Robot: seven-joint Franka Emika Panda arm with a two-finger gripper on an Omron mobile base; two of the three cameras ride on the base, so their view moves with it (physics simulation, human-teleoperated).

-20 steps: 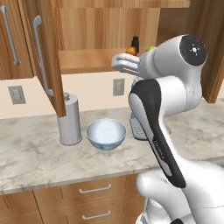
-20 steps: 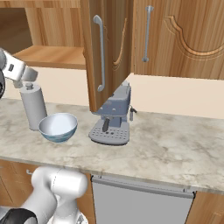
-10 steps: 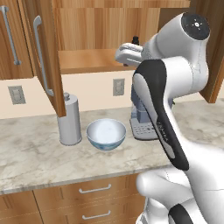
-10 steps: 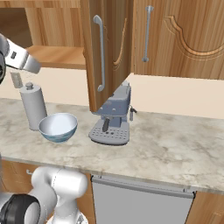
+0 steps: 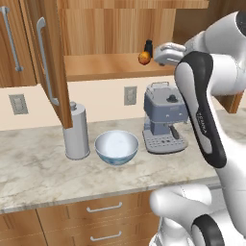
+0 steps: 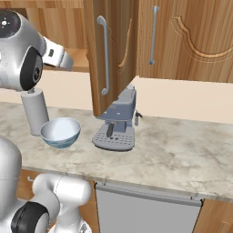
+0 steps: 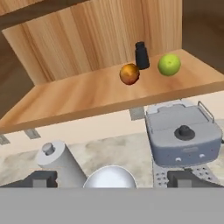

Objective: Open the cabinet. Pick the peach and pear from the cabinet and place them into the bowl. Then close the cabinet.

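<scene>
Brown wood with carved curves makes up the double-door wall cabinet [image 5: 120, 72], which stands open above the marbled stone counter [image 5: 38, 173]; its left door [image 5: 48, 57] swings outward over the counter, and its right door [image 6: 111, 50] hangs out in front of the grey espresso machine [image 6: 116, 123]. On the cabinet's bare wooden shelf [image 7: 78, 98] rests the small round red-orange peach [image 7: 129, 74], just beside a small dark bottle [image 7: 141, 55] that stands behind and a little to its right in the hand view. Farther right of that bottle sits the roundish yellow-green pear [image 7: 169, 64], apart from the peach. Below the shelf, the wide glossy pale blue-white bowl [image 5: 116, 147] sits on the counter between the tall grey lidded canister [image 5: 76, 132] and the espresso machine, near both. The white arm's two-finger gripper [image 5: 161, 54] hangs at shelf height just beside the peach in the left base view; its dark fingertips [image 7: 41, 178] stand far apart in the hand view, spread wide and carrying nothing.
</scene>
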